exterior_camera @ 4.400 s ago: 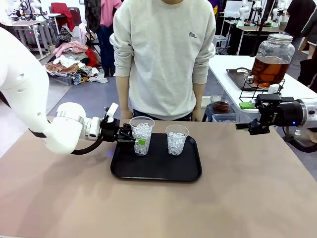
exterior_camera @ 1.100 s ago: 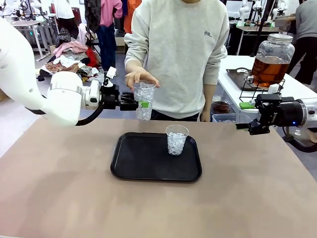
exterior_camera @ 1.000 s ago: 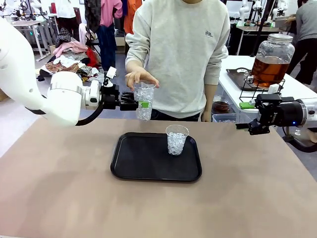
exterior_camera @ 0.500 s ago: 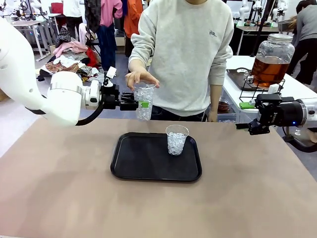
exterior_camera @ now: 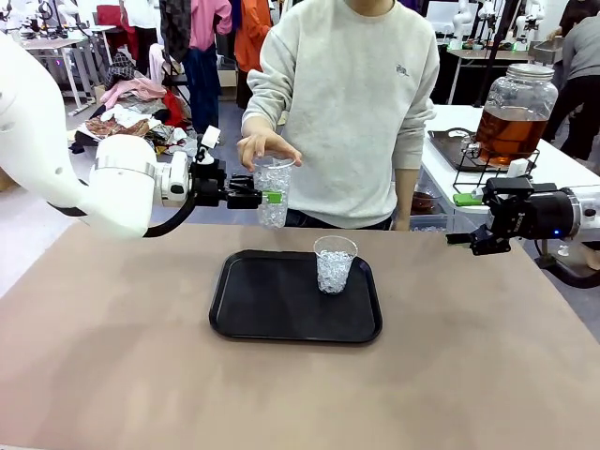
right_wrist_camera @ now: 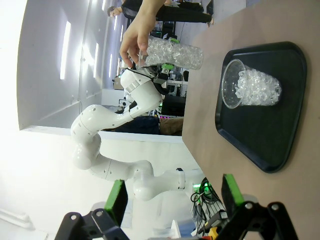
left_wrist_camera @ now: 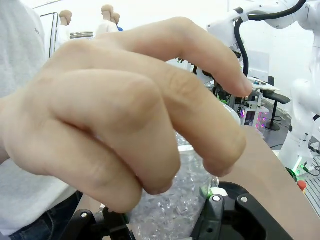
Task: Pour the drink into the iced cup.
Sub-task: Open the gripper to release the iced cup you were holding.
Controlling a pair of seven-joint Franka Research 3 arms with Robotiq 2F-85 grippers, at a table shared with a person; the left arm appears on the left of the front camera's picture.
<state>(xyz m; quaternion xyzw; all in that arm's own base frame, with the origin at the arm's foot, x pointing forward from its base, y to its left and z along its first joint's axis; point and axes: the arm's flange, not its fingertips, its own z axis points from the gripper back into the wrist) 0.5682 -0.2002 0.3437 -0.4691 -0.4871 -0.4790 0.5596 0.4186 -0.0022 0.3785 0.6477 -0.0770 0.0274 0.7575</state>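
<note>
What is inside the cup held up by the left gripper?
Clear ice pieces show through the wall of the cup. The person's hand covers its rim, so the very top is hidden.

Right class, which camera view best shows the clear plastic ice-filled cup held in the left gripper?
The front view: the clear plastic ice-filled cup shows upright and nearly whole. Left wrist view: a person's hand hides most of it. Right wrist view: sideways and far off.
</note>
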